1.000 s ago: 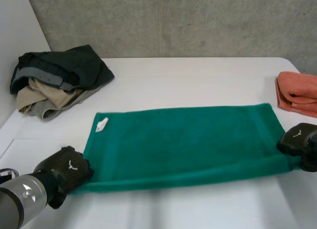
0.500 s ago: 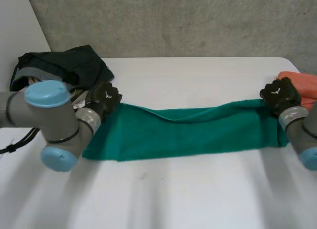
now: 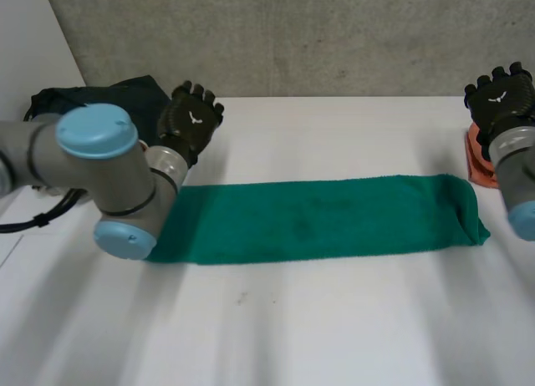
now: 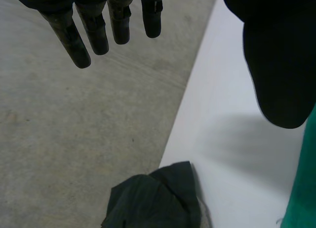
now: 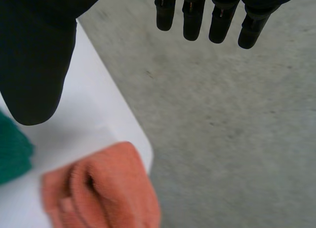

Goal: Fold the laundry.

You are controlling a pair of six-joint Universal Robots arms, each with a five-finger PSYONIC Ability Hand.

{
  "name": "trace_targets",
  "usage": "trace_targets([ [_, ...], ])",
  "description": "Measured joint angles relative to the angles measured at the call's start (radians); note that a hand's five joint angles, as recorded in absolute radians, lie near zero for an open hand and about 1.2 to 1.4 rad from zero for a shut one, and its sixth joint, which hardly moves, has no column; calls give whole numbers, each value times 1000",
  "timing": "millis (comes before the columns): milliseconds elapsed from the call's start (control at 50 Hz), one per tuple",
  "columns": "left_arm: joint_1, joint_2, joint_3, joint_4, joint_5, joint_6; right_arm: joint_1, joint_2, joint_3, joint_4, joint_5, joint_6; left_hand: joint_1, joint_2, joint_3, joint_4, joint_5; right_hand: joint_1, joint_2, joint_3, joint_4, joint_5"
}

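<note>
A green towel (image 3: 322,217) lies folded into a long narrow strip across the middle of the white table (image 3: 334,319). My left hand (image 3: 191,119) is raised above the table beyond the towel's left end, fingers (image 4: 94,25) straight and spread, holding nothing. My right hand (image 3: 500,98) is lifted beyond the towel's right end, over the orange cloth, fingers (image 5: 217,16) straight and empty. An edge of the green towel (image 4: 302,188) shows beside my left thumb, and its other end (image 5: 12,149) below my right thumb.
A pile of dark and beige clothes (image 3: 92,102) lies at the table's far left, also under my left hand (image 4: 153,198). A folded orange cloth (image 3: 478,160) sits at the far right edge (image 5: 106,188). A concrete wall stands behind the table.
Both hands carried the towel's near edge over to the far edge, folding it in half lengthwise, then let go, opened and lifted away beyond it.
</note>
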Motion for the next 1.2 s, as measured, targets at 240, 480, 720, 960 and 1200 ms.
trace_targets([
  [240, 8, 209, -275, 2, 20, -268, -228, -121, 235, 383, -395, 170, 0, 0, 0, 0, 0, 225, 204, 236, 243, 239],
  [480, 9, 191, -314, 10, 25, -286, -271, -32, 364, 112, -444, 160, 0, 0, 0, 0, 0, 246, 234, 259, 274, 270],
  [720, 8, 186, -324, 13, 25, -285, -270, 40, 346, 24, -414, 105, 0, 0, 0, 0, 0, 880, 953, 967, 978, 925],
  [960, 8, 213, -355, 14, 25, -286, -413, -2, 274, 56, -317, -19, 0, 0, 0, 0, 0, 880, 953, 974, 987, 940],
  [1200, 33, 275, -398, 13, 24, -295, -280, -54, 185, 49, -219, -138, 0, 0, 0, 0, 0, 880, 953, 978, 990, 945],
])
